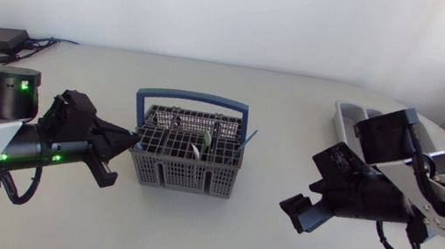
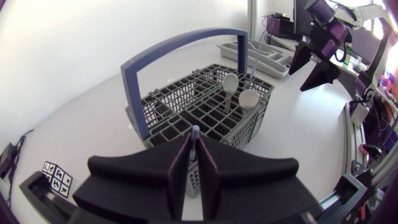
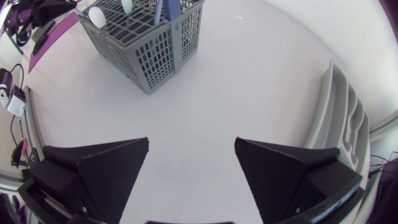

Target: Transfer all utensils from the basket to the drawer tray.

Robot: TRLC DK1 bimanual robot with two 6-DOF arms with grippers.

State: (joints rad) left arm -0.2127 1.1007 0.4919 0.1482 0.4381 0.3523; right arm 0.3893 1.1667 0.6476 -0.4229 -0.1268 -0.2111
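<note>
Grey plastic basket with a blue handle is sitting at the middle of the table. It is holding several utensils: two white spoons standing bowl-up, a blue-handled piece at its three o'clock end, and others I am not making out. My left arm is coming in from nine o'clock. The left jaws are standing almost together at the basket's nine o'clock end, pinching a thin pale utensil handle from both sides. The right jaws are hanging wide apart and empty over bare table, about four o'clock from the basket. The drawer tray is lying at two o'clock, partly hidden by my right arm, and I am seeing nothing in the compartments that show. I am judging the transfer barely begun: one piece is gripped but not lifted clear, and the others are waiting.
</note>
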